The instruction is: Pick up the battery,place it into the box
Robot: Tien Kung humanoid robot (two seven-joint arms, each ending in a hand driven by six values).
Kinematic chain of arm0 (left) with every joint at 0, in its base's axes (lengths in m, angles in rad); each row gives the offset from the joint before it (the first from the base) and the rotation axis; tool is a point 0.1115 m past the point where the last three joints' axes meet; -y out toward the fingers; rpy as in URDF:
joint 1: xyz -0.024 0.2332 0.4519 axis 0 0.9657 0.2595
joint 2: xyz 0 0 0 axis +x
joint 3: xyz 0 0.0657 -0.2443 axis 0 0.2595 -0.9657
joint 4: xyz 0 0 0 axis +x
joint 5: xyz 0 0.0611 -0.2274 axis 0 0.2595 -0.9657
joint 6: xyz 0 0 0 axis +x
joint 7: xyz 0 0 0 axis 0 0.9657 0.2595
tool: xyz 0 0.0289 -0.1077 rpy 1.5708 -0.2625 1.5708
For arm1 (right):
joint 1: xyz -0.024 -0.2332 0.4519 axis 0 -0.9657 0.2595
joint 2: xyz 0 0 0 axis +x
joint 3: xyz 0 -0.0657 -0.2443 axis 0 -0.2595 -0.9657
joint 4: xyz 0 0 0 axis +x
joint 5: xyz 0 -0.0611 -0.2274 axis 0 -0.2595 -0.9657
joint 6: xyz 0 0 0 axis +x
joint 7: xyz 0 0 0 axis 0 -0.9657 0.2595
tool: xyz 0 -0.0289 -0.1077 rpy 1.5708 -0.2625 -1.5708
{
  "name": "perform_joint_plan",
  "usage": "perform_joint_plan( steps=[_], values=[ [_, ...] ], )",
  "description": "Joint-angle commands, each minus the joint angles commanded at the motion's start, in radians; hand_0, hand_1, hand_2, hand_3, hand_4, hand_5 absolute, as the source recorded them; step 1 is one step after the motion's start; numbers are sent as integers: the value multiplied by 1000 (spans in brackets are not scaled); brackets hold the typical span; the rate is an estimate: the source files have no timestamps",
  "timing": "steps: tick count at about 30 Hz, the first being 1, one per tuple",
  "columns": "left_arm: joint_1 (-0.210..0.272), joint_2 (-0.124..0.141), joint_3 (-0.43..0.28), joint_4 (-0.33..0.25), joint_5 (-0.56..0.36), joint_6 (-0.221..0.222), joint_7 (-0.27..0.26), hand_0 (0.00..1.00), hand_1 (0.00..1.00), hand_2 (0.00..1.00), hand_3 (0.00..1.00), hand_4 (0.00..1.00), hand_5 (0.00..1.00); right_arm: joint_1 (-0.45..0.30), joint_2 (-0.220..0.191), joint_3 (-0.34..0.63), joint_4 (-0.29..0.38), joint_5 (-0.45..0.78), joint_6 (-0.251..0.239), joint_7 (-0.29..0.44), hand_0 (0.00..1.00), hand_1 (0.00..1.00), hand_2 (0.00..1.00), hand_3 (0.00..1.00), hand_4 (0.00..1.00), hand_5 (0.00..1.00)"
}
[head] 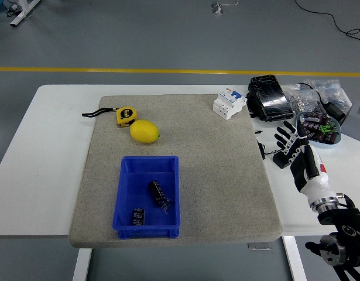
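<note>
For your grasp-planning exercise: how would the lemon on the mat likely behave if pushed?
The lemon looks rounded and oval, so it would probably roll or wobble rather than slide. The felt-like mat may slow it. Its smooth skin could be slippery.

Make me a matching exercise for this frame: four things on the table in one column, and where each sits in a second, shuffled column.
Things:
1. lemon
2. tape measure
3. circuit breaker
4. black cylinders

Places:
A. inside the blue box
B. far right corner of the grey mat
C. on the mat just beyond the box
D. far left of the mat, strap trailing left

Pairs: 1-C, 2-D, 3-B, 4-A
</note>
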Motion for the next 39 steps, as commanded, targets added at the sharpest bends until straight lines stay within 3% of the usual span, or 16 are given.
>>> perform_joint_plan(
  steps=[26,39],
  values=[
    [24,-9,-3,-1,-12,1,-3,709,690,752,710,766,650,11,-11,-53,-1,-36,-14,-4,989,893,894,926,998,998],
    [23,-12,-21,-1,6,-2,9,708,695,757,711,765,661,9,-17,-26,-6,-44,20,-1,984,892,889,918,998,998]
  ],
)
